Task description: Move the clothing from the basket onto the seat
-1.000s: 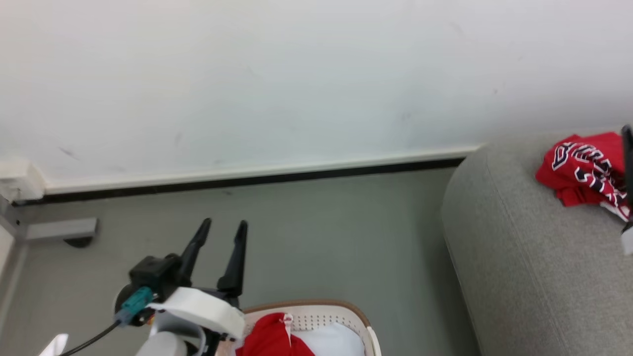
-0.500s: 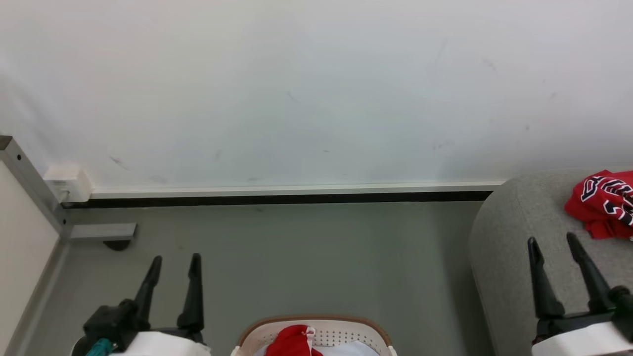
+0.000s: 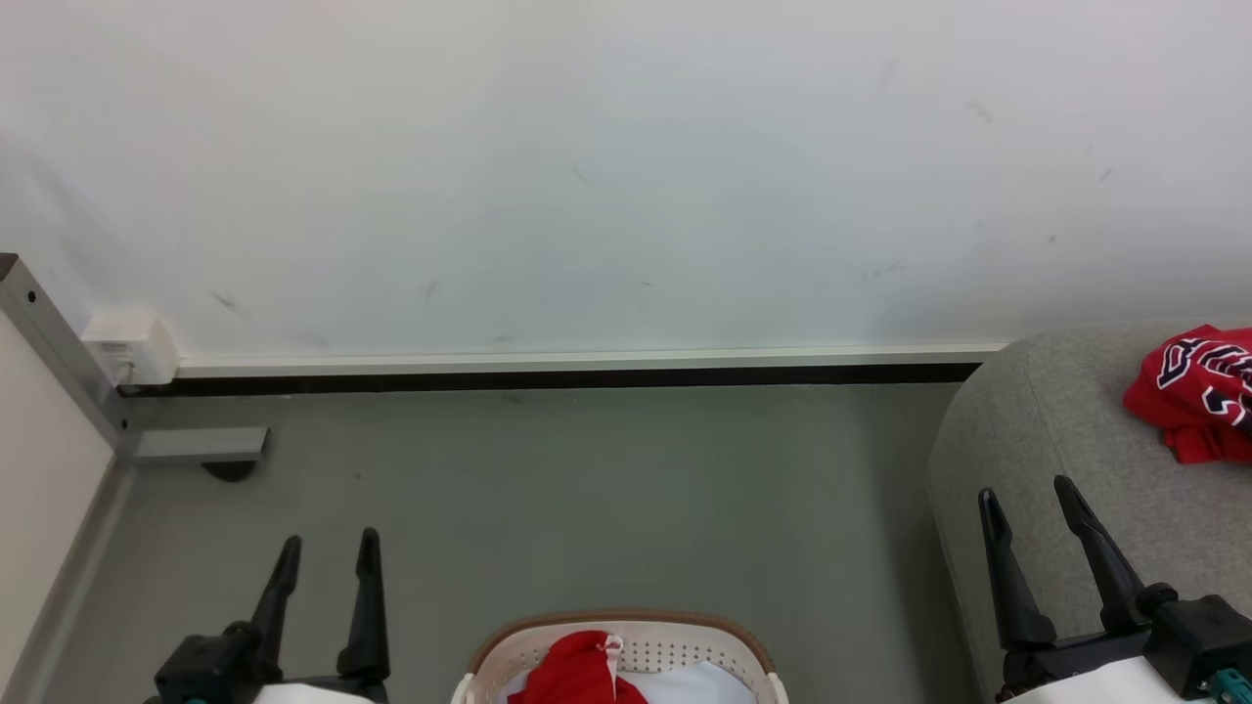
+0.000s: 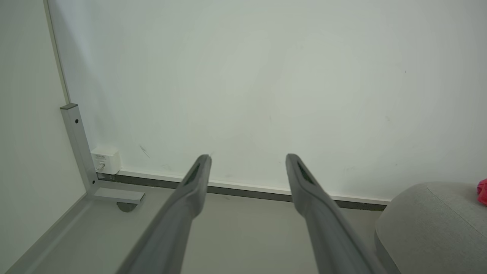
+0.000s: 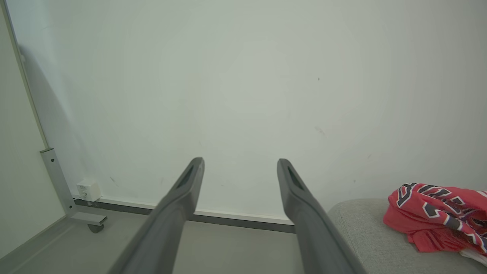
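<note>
A red lettered jersey (image 3: 1195,391) lies crumpled on the grey seat (image 3: 1047,440) at the right; the right wrist view shows the same jersey (image 5: 437,217) on the seat (image 5: 365,228). The off-white basket (image 3: 626,640) sits at the bottom middle and holds a red garment (image 3: 577,670) on white fabric (image 3: 704,684). My left gripper (image 3: 328,557) stands open to the basket's left, empty. My right gripper (image 3: 1027,499) is open over the seat's near edge, empty, below and left of the jersey. In the wrist views the left gripper (image 4: 247,158) and right gripper (image 5: 239,161) face the wall.
A white wall with a dark baseboard (image 3: 548,376) runs across the back. A grey metal frame leg with a caster (image 3: 196,450) and a small white box (image 3: 127,342) stand at the left. Grey floor (image 3: 606,489) lies between the basket and the wall.
The head view swung from the right back to centre. My left gripper moved level toward the left. My right gripper came down and away from the jersey, which stays on the seat.
</note>
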Available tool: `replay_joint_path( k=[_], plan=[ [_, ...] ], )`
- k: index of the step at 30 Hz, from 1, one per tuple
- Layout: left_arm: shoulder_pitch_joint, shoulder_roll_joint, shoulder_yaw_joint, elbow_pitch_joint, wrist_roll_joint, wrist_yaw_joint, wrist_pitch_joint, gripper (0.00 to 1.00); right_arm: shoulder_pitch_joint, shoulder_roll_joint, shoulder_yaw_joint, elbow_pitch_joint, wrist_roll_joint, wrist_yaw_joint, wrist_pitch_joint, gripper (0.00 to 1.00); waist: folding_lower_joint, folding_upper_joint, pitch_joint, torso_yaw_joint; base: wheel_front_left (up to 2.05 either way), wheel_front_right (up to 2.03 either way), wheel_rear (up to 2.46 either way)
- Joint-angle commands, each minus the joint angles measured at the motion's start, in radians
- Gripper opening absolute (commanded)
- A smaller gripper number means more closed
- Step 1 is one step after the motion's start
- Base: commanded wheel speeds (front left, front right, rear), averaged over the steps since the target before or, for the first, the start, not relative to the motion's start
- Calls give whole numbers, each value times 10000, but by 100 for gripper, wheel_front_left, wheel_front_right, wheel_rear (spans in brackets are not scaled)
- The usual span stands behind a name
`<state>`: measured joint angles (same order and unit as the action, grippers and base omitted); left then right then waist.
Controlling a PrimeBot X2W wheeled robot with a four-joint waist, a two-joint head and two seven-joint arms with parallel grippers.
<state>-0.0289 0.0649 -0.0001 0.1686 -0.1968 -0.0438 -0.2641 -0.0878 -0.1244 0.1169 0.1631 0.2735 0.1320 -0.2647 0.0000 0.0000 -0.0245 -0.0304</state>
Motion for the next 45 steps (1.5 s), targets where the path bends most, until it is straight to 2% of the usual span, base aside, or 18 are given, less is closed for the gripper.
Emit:
replay_joint_path(
  k=[1, 15, 20, 25, 34, 39, 45],
  plan=[
    [53, -38, 138, 58, 144, -66, -5, 100, -96, 55, -51, -46, -91, -25, 8, 100, 0, 0, 21, -50, 0, 0, 0],
    [-285, -117, 97, 358, 442, -338, -5, 100, -638, 143, 97, -92, 239, -25, 7, 100, 0, 0, 406, -448, 0, 0, 0],
    [-873, -118, -190, 435, 564, -405, -5, 100, -1436, 58, 159, -272, 449, -25, 7, 100, 0, 0, 1280, -671, 0, 0, 0],
    [-1840, -91, -487, 988, 772, -518, -5, 100, -2404, -34, 87, -573, 509, -25, 9, 100, 0, 0, 2628, -861, 0, 0, 0],
    [-3947, 290, -1143, 3011, 1099, -680, 169, 100, -4158, 66, -467, -1251, 642, -24, 7, 100, 0, 0, 4971, -1374, 0, 0, 0],
    [-4918, 582, -1436, 4573, 1067, -777, 561, 100, -4599, 217, -929, -1537, 759, -24, 7, 100, 0, 0, 5802, -1626, 0, 0, 0],
    [-5718, 796, -2078, 6475, 1193, -851, 1033, 100, -4834, 495, -992, -1746, 868, -25, 9, 100, 0, 0, 6446, -2026, 0, 0, 0]
  ],
)
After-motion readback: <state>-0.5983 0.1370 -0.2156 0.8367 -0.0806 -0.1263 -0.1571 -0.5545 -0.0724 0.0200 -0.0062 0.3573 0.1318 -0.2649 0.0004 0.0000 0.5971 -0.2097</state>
